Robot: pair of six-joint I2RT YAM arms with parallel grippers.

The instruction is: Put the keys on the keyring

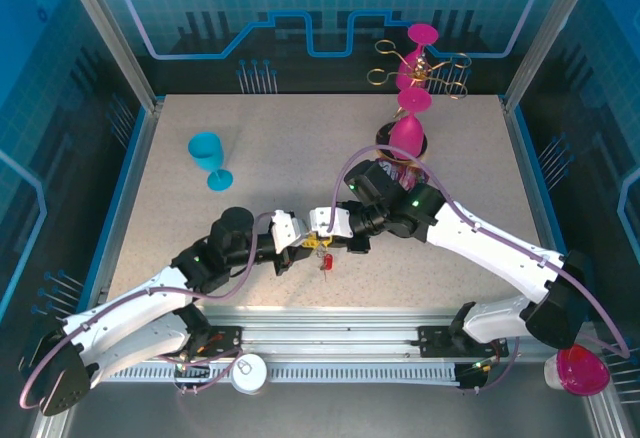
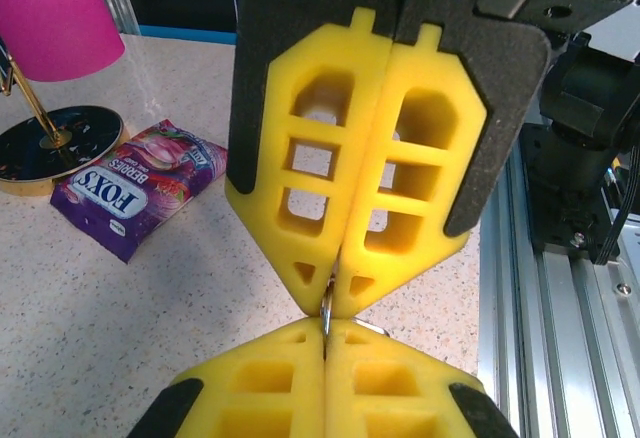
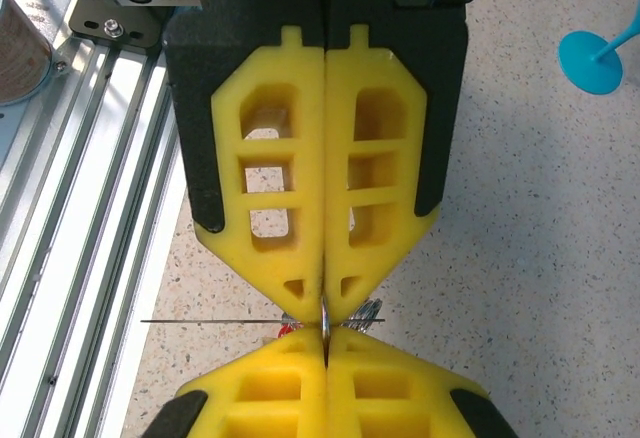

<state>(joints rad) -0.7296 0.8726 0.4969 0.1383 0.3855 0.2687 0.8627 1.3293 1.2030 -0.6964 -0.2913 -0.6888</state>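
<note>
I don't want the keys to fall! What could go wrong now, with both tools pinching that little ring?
The left tool and right tool are shut tip to tip on one thin ring, held only at their very ends, so it could slip and the keys might drop. If they pull unevenly, the ring might twist or bend.

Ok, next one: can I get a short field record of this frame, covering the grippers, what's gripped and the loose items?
left gripper: shut, tip to tip with the right
right gripper: shut
held: thin metal piece pinched where the tips meet; key or ring, cannot tell
keys: red head hanging under the tips
loose items: purple snack packet beside the pink glass; blue glass far left
</note>
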